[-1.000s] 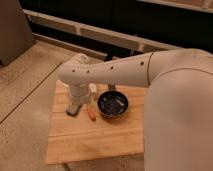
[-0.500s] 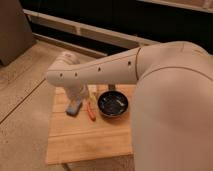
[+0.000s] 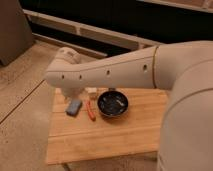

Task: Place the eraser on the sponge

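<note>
Lifting up since a second ago, the big white arm (image 3: 115, 72) is now reaching across from the right side, and its round end is sitting higher over the back left corner of the wooden counter (image 3: 105, 142) — back then it was bending down right at the sponge (image 3: 74, 107). Nothing else is moving: the sponge, the orange-red pen (image 3: 91, 110) and the round black pan (image 3: 113, 104) are staying in the same spots. The claw (image 3: 73, 95) is hanging under the round end of the arm, just behind the sponge and close to it. Most of the claw is hiding behind the arm, so I cannot tell whether it is open or shut, or whether it is holding anything. The sponge is lying flat on the left part of the counter — small and blue, with soft corners. The pen is lying just to its right, pointing away toward the back. The pan is sitting right of the pen, with something pale inside it. A small white block (image 3: 91, 91) is resting at the far end of the pen, between the arm and the pan. It may be the eraser, but I cannot say for sure. It is not lying on the sponge. Grey speckled floor (image 3: 22, 105) is showing around the counter.
</note>
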{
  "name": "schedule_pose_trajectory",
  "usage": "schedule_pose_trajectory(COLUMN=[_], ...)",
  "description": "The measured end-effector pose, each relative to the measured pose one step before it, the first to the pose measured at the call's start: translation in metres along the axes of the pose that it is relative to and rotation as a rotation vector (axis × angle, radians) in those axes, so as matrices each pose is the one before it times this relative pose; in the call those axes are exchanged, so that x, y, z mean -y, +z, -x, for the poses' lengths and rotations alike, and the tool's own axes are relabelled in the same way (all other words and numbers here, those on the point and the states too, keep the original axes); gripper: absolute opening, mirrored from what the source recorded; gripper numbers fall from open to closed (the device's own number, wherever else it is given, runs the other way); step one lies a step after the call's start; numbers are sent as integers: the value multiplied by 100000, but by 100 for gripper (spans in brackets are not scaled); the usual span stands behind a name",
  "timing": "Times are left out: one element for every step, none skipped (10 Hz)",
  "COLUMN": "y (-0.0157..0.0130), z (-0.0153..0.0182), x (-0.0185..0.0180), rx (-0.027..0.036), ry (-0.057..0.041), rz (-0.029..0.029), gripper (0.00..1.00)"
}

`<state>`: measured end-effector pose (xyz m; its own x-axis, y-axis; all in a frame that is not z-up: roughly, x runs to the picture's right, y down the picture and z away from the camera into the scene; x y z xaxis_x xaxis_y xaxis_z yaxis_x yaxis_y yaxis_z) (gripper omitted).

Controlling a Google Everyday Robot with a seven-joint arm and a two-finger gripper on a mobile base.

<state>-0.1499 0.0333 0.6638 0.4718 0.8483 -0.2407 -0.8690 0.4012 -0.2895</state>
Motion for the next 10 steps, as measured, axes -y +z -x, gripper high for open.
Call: schedule_pose_trajectory(y=[-520,-431,-474,-149,-95,238,338,551,505,657], z=[13,103,189,108,38,-220,-217,-23,247,567], x=[-910,-703,-746,-300,-254,207,821,1751,2516,3399], rx=[3454,3162,3423,1234,757,-1033,-1861,-2748,-2391,-2124], ry=[-6534,-5217,-5335,-1906,-1381,-663,725,1975,3249,5458], rz=[4741,3509,3243,1096,660,-896,-2197,-3979,-5023,-6349], gripper=[65,65,65,65,65,65,65,65,65,65])
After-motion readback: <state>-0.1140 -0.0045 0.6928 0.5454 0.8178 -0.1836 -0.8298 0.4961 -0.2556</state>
